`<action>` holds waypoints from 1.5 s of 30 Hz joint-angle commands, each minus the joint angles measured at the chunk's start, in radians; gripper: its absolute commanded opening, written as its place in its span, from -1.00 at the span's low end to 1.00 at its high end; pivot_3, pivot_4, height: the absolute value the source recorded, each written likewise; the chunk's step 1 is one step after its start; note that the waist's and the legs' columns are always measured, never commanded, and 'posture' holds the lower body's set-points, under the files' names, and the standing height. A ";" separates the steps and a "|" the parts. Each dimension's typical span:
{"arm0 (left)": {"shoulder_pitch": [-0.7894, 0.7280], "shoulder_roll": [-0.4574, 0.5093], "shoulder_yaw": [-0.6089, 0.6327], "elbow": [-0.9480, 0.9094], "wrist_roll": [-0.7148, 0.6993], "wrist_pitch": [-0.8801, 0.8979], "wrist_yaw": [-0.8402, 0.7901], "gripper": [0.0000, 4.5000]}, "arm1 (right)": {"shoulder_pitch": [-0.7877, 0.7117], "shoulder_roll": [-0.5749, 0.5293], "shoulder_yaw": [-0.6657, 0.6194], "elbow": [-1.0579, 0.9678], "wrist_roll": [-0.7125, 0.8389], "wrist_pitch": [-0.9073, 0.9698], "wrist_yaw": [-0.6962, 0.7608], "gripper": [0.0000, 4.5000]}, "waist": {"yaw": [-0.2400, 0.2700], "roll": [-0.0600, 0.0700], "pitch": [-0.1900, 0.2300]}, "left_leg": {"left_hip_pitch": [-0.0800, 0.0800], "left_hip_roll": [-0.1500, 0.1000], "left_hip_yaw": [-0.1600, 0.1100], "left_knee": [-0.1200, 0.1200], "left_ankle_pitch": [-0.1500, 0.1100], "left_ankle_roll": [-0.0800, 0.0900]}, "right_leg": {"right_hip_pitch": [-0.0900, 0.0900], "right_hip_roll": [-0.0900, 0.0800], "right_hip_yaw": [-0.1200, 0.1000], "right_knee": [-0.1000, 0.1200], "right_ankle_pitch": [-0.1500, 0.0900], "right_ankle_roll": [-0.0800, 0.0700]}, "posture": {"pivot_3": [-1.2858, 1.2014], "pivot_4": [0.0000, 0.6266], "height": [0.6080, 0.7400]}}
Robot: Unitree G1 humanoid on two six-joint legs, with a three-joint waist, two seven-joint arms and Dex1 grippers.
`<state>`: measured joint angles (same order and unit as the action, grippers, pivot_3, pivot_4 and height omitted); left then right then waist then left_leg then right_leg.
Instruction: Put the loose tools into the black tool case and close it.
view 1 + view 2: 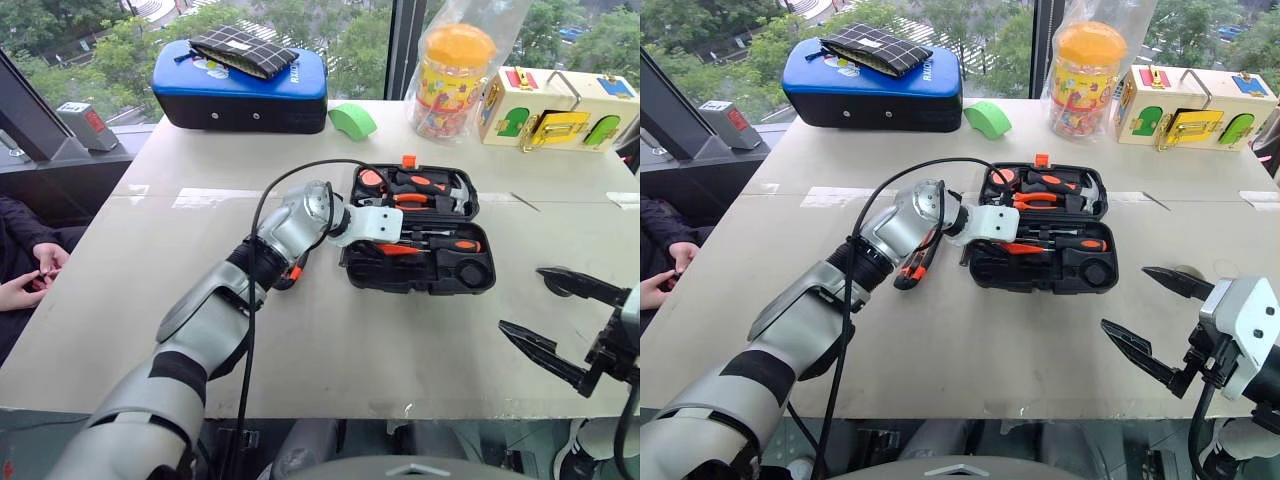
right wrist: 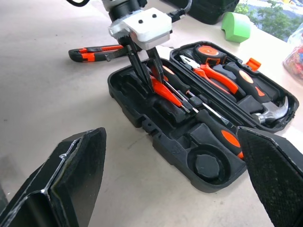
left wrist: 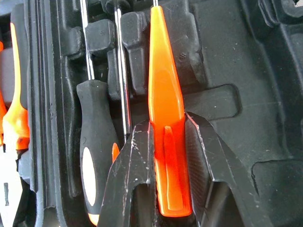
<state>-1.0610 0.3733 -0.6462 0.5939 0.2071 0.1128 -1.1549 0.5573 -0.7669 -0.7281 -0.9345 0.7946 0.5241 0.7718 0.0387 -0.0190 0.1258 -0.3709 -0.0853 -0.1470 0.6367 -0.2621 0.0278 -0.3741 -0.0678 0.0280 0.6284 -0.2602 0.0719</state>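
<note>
Left arm reaching, right arm waiting

Your left gripper [image 2: 147, 71] points steeply down, fingers [image 3: 132, 179] clamped narrow; your right gripper [image 1: 560, 325] hangs low at your right side, its two fingers spread wide, holding nothing.

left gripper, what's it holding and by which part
The left gripper pinches the thin orange-handled screwdriver by the butt end of its handle, over the black tool case.

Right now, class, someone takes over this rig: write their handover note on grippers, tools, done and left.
Left gripper: shut on the thin orange screwdriver, low in the black tool case.
Right gripper: open, holding nothing, near the table's front edge.
Done: two black-and-orange screwdrivers and tape measure lie in the case.
Left: release the thin screwdriver, fetch the utility knife from the table beside the case, shut the lid.
</note>
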 commanded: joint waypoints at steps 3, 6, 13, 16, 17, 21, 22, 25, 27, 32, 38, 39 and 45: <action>-0.024 -0.025 0.005 0.050 0.074 0.022 0.016 -0.86 | 0.005 0.006 -0.011 -0.034 0.002 -0.013 -0.021 1.00 | 0.003 0.000 0.000 | 0.001 0.000 0.000 0.000 0.000 0.000 | 0.003 0.003 0.000 0.000 0.000 0.000 | 0.03 -0.52 1.00; -0.037 -0.033 0.012 0.071 0.090 0.008 0.021 -0.86 | 0.003 0.002 -0.005 -0.034 -0.002 -0.015 -0.022 1.00 | 0.003 0.000 0.000 | 0.003 0.000 -0.001 0.000 0.000 0.000 | 0.004 0.002 -0.001 0.000 0.000 0.000 | 0.03 -0.52 1.00; -0.093 -0.047 0.024 0.130 0.104 -0.037 0.005 -0.86 | -0.014 -0.005 0.013 -0.036 -0.001 -0.011 -0.030 1.00 | -0.001 -0.001 0.001 | 0.003 0.000 -0.001 0.000 0.000 0.000 | 0.004 0.003 -0.001 0.000 0.000 0.001 | 0.03 -0.52 1.00; -0.121 -0.058 0.037 0.163 0.103 -0.047 -0.007 -0.86 | -0.014 -0.004 0.018 -0.038 -0.005 -0.011 -0.030 1.00 | -0.001 -0.001 0.001 | 0.003 0.001 -0.001 0.000 0.000 0.000 | 0.004 0.003 -0.001 0.000 0.001 -0.002 | 0.03 -0.52 1.00; -0.130 -0.062 0.045 0.171 0.098 -0.050 -0.011 -0.86 | -0.013 -0.002 0.019 -0.040 -0.003 -0.010 -0.032 1.00 | 0.000 -0.001 0.001 | 0.003 0.001 -0.001 0.000 0.000 0.000 | 0.004 0.003 -0.001 0.000 0.001 -0.002 | 0.03 -0.52 1.00; -0.150 -0.065 0.056 0.203 0.094 -0.070 -0.019 -0.86 | -0.014 -0.001 0.028 -0.042 -0.006 -0.011 -0.037 1.00 | -0.002 -0.001 0.002 | 0.002 0.001 -0.001 0.000 0.000 0.000 | 0.004 0.003 -0.002 0.000 0.001 -0.002 | 0.03 -0.52 1.00; -0.157 -0.072 0.066 0.217 0.087 -0.080 -0.010 -0.86 | -0.015 -0.001 0.030 -0.043 -0.007 -0.012 -0.038 1.00 | -0.002 -0.001 0.002 | 0.002 0.001 -0.001 0.000 0.000 0.000 | 0.004 0.003 -0.002 0.000 0.001 -0.002 | 0.03 -0.52 1.00; -0.175 -0.085 0.087 0.253 0.083 -0.092 -0.004 -0.86 | -0.013 0.000 0.037 -0.044 -0.011 -0.015 -0.041 1.00 | -0.001 -0.002 0.003 | 0.002 0.000 -0.001 0.000 0.000 0.000 | 0.004 0.003 -0.002 0.000 0.001 -0.001 | 0.03 -0.52 1.00; -0.173 -0.084 0.089 0.263 0.088 -0.126 -0.016 -0.86 | -0.013 0.001 0.040 -0.046 -0.013 -0.016 -0.044 1.00 | -0.001 -0.003 0.003 | 0.002 0.000 -0.001 0.000 0.000 0.000 | 0.004 0.003 -0.002 0.000 0.001 -0.001 | 0.03 -0.52 1.00; -0.171 -0.079 0.077 0.291 0.112 -0.194 -0.001 -0.86 | -0.013 0.006 0.048 -0.056 -0.012 -0.014 -0.051 1.00 | -0.001 -0.003 0.003 | 0.002 0.000 -0.002 0.000 0.000 0.000 | 0.004 0.003 -0.002 0.000 0.001 -0.001 | 0.03 -0.52 1.00; -0.194 -0.118 0.175 0.260 0.008 -0.093 -0.090 -0.86 | 0.011 0.015 0.038 -0.070 -0.010 -0.017 -0.051 1.00 | -0.001 -0.004 0.003 | 0.001 0.000 -0.002 0.000 0.000 0.000 | 0.004 0.003 -0.003 0.000 0.001 -0.001 | 0.03 -0.52 1.00; -0.195 -0.112 0.174 0.255 0.015 -0.094 -0.100 -0.86 | 0.014 0.016 0.036 -0.073 -0.010 -0.018 -0.052 1.00 | -0.003 -0.004 0.003 | 0.001 0.000 -0.002 0.000 0.000 0.000 | 0.004 0.003 -0.003 0.000 0.001 -0.001 | 0.03 -0.52 1.00; -0.188 -0.071 0.115 0.300 0.108 -0.182 -0.088 -0.86 | 0.023 0.024 0.040 -0.082 -0.014 -0.019 -0.060 1.00 | -0.023 -0.003 0.003 | 0.002 0.001 -0.002 0.000 0.000 0.000 | 0.004 0.004 -0.003 0.000 0.001 -0.001 | 0.03 -0.52 1.00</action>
<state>-1.2352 0.2915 -0.5259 0.8878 0.2918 -0.0364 -1.2479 0.5779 -0.7461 -0.6733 -0.9839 0.7758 0.5205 0.7190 0.0153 -0.0224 0.1291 -0.3683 -0.0846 -0.1489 0.6363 -0.2623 0.0279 -0.3701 -0.0639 0.0255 0.6286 -0.2594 0.0706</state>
